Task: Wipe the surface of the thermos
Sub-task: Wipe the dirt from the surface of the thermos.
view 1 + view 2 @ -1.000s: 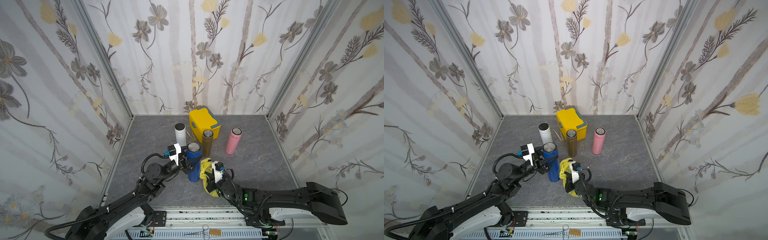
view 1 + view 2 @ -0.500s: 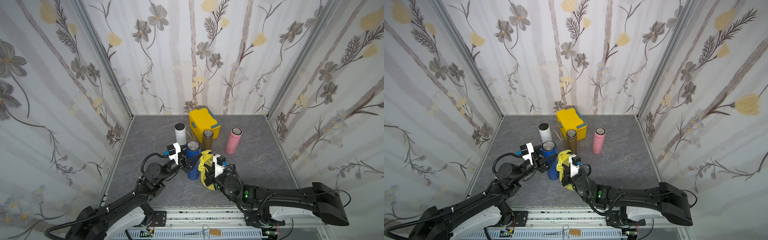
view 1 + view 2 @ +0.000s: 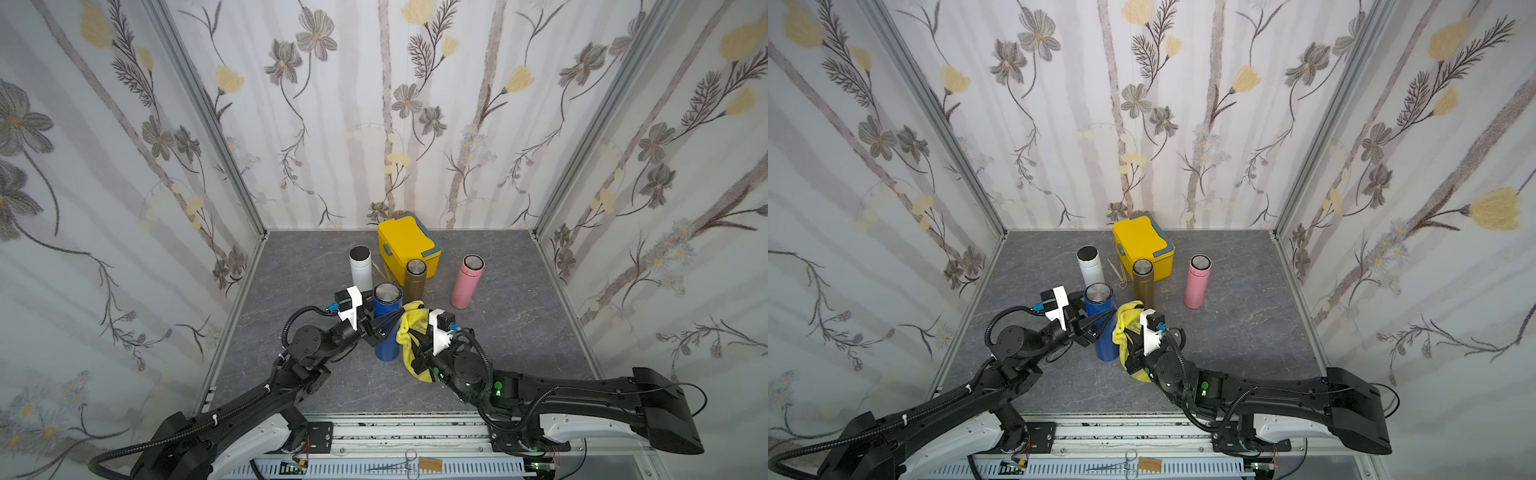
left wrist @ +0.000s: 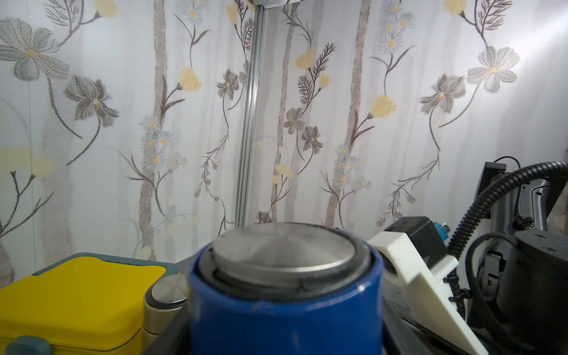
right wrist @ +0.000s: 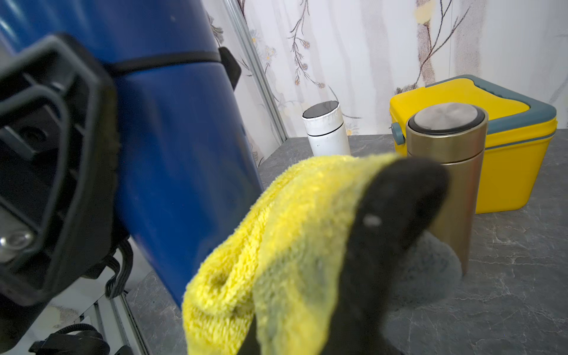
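Observation:
The blue thermos (image 3: 386, 332) with a steel lid is held in the air over the middle of the grey floor. My left gripper (image 3: 384, 322) is shut on its upper body, one black finger crossing its front; in the left wrist view the thermos (image 4: 285, 307) fills the space between the jaws. My right gripper (image 3: 417, 332) is shut on a yellow cloth (image 3: 409, 328) that lies against the thermos's right side below my left gripper. In the right wrist view the cloth (image 5: 276, 246) drapes over a black finger (image 5: 396, 215) beside the blue wall (image 5: 172, 153).
Behind the blue thermos stand a white thermos (image 3: 360, 268), a bronze one (image 3: 414, 280) and a pink one (image 3: 468, 281), with a yellow lidded box (image 3: 407, 247) at the back. Tweezers (image 3: 1121, 274) lie between white and bronze. Floral walls enclose three sides.
My right gripper has carried the yellow cloth up along the thermos's right side, from low near the base to about the middle. The left gripper and thermos have stayed put.

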Tool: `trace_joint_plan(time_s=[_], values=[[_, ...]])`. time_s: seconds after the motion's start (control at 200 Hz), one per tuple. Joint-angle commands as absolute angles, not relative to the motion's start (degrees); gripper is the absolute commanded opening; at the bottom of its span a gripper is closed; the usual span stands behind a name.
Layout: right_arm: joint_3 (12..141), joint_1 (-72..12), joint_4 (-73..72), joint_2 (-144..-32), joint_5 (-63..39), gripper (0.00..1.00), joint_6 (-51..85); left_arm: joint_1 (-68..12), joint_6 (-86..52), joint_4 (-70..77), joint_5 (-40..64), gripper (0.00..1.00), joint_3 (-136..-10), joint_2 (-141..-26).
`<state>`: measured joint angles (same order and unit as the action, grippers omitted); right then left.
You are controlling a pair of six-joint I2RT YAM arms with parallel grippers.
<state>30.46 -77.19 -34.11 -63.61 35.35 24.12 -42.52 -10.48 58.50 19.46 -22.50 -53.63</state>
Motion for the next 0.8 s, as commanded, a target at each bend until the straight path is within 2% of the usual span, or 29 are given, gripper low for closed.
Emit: trace_joint_plan(time_s=[0.0,0.165,0.315,0.485,0.794], values=[[28.6,-77.5,-39.0,-65.3,30.9,0.0,24.4,-42.8,-11.0,62.0,21.5,0.0,-23.3,-53.8],[19.6,-77.5,-44.6,-69.8,35.0,0.0,30.9,-42.9,-11.3,62.0,21.9,0.0,-23.4,-53.8],[25.2,-77.5,-38.4,-66.7,33.8,0.0,27.5,-43.0,-11.3,62.0,22.1,0.0,-23.3,-53.7],[29.3,-77.5,-40.4,-62.9,29.6,0.0,22.6,-43.1,-10.8,61.8,22.0,0.0,-23.2,-53.5],[18.9,-77.4,-44.7,-66.5,34.7,0.0,30.8,-43.2,-11.0,61.8,22.3,0.0,-23.4,-53.5]])
